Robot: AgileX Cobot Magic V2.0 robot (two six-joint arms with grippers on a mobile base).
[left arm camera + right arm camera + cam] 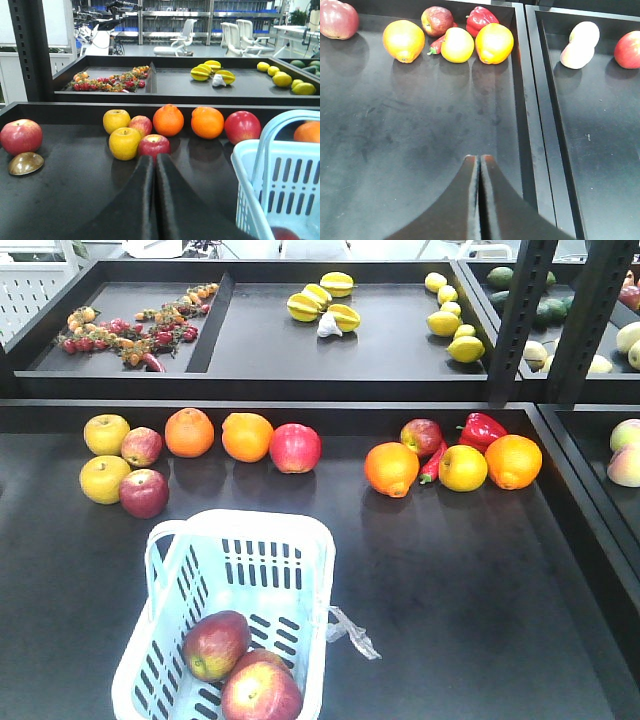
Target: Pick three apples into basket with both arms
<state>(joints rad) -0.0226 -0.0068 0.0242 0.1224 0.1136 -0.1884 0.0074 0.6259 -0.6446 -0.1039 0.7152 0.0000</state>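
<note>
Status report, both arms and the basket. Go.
Left gripper shut, empty; right gripper shut, empty. Three apples in the basket, none short. Nearest loose apple sits left of basket, nothing blocking it.

No readable text, labels, brands, numbers or signs anywhere in these three views.

It was a lab staged as a produce shop: black display trays of fruit, office chairs and metal shelving behind.
</note>
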